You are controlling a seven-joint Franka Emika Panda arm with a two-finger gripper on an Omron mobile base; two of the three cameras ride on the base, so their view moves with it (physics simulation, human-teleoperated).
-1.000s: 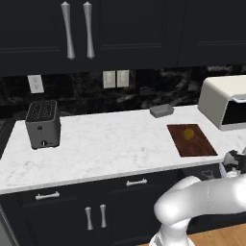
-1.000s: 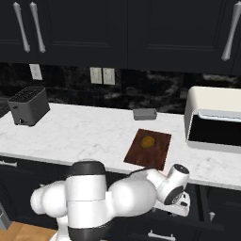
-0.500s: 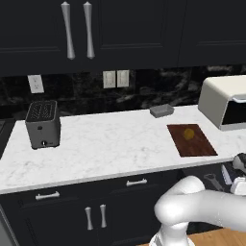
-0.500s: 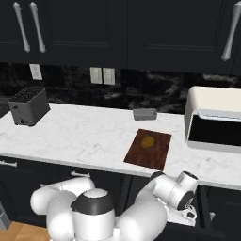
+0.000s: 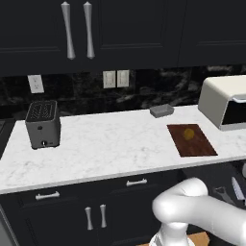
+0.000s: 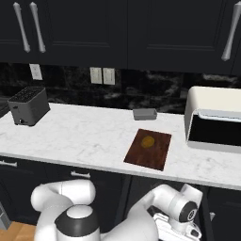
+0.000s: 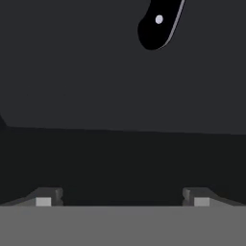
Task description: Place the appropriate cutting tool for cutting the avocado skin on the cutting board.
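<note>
Cutting board on counter, black knife handle ahead of tool, no legible writing

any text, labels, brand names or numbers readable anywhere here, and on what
None: no view shows readable text.
The toaster, the white toaster oven and the wall outlets carry no visible lettering.
The cutting board and the small grey block are plain.
The dark knife handle shows one pale rivet, no mark.
</note>
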